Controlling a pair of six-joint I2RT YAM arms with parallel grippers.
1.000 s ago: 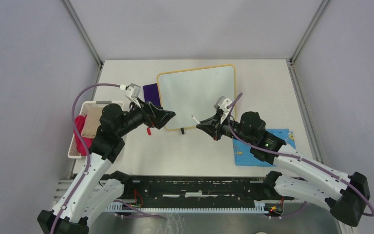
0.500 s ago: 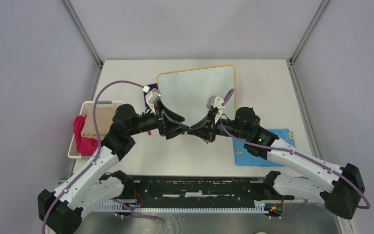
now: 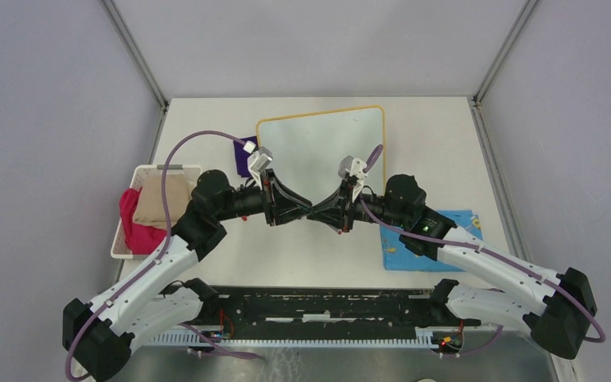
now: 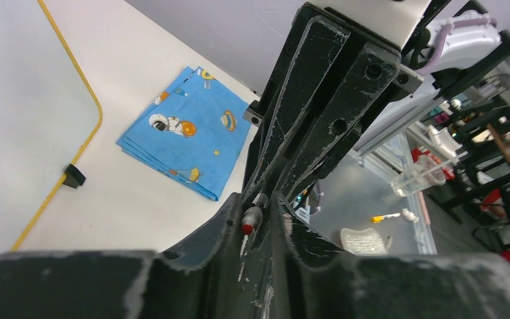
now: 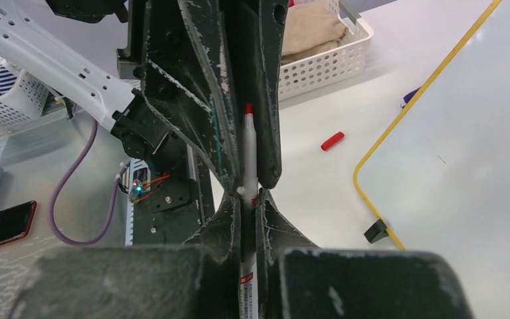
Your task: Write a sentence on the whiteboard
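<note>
Right wrist: right pincer [image 5: 248, 199] clamps red marker [image 5: 249, 146], left pincer [image 4: 255, 206] flanks its tip closely, grip unclear; secure left hold before right releases.

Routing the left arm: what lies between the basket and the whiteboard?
A loose red cap, seen in the right wrist view, touching neither basket nor whiteboard; a purple cloth by the frame, top view.
</note>
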